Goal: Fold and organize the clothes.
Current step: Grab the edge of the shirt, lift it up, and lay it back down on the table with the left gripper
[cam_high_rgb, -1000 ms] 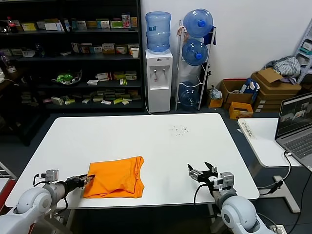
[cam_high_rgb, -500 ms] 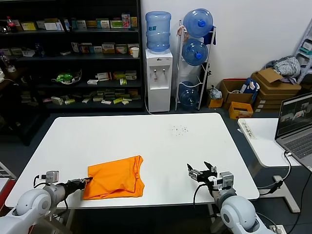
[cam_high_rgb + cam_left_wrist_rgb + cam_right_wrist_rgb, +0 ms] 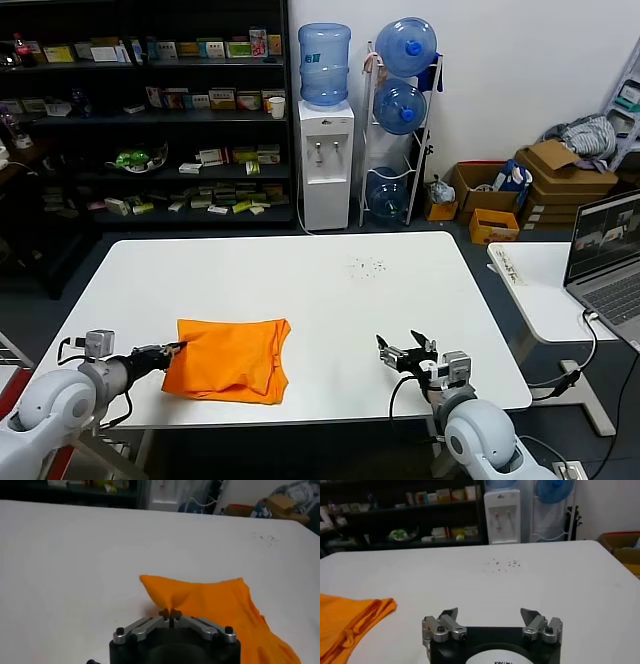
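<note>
The orange T-shirt (image 3: 228, 359) lies folded into a rough square on the white table (image 3: 300, 290), near the front edge and left of its middle. The left gripper (image 3: 178, 348) is pinched tight on the shirt's left edge, toward the far corner, the cloth puckered between its fingertips (image 3: 170, 613). The right gripper (image 3: 404, 353) hovers with jaws wide and empty, well to the right of the shirt. The step in hand looks like tidying or shifting the folded shirt; next, the held edge probably needs a smooth, low pull so the layers keep together.
</note>
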`<state>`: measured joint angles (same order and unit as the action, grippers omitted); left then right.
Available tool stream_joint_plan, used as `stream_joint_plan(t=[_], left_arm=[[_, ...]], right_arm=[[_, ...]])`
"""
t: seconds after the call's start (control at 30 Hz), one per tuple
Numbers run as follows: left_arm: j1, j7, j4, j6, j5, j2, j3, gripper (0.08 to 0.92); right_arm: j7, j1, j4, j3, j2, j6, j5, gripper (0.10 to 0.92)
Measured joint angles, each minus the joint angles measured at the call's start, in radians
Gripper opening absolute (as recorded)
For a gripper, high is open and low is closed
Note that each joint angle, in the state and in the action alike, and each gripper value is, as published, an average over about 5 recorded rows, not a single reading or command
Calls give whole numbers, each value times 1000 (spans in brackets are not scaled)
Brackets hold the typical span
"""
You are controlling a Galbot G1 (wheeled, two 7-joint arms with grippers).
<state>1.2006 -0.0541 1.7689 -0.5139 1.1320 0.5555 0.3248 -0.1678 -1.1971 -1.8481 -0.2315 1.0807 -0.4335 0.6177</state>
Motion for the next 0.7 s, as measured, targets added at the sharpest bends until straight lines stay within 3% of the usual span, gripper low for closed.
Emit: stream_joint_plan(t=[0.33,0.7], left_arm=[[30,-12,31,-37,-51,-191,12,104],[16,38,-89,-33,-151,-360,20,104]], right_arm=[[21,11,9,17,-1,27,1,823],[33,13,10,17,9,44,2,823]])
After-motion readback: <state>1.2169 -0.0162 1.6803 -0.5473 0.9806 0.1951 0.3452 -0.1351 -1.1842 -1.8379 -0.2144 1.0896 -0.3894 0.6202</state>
